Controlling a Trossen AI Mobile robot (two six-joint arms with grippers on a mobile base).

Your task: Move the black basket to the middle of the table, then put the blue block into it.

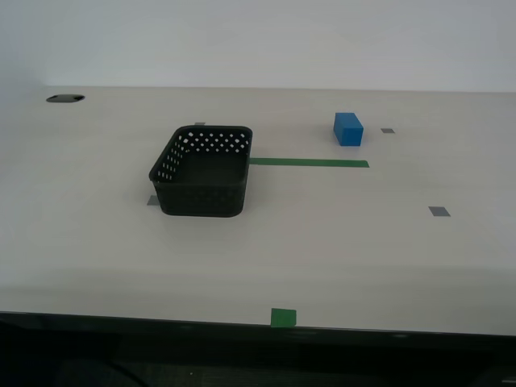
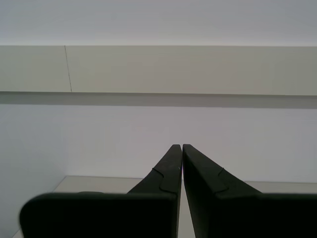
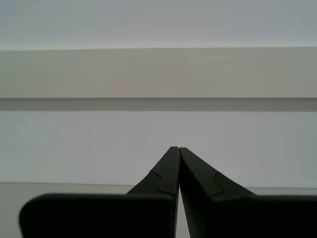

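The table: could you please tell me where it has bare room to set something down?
The table is mostly bare. Widest free patch: the near strip between the black basket and the green square mark. Also open: the exterior view's left of the basket, and below the green tape strip. Only the blue block occupies the far right.
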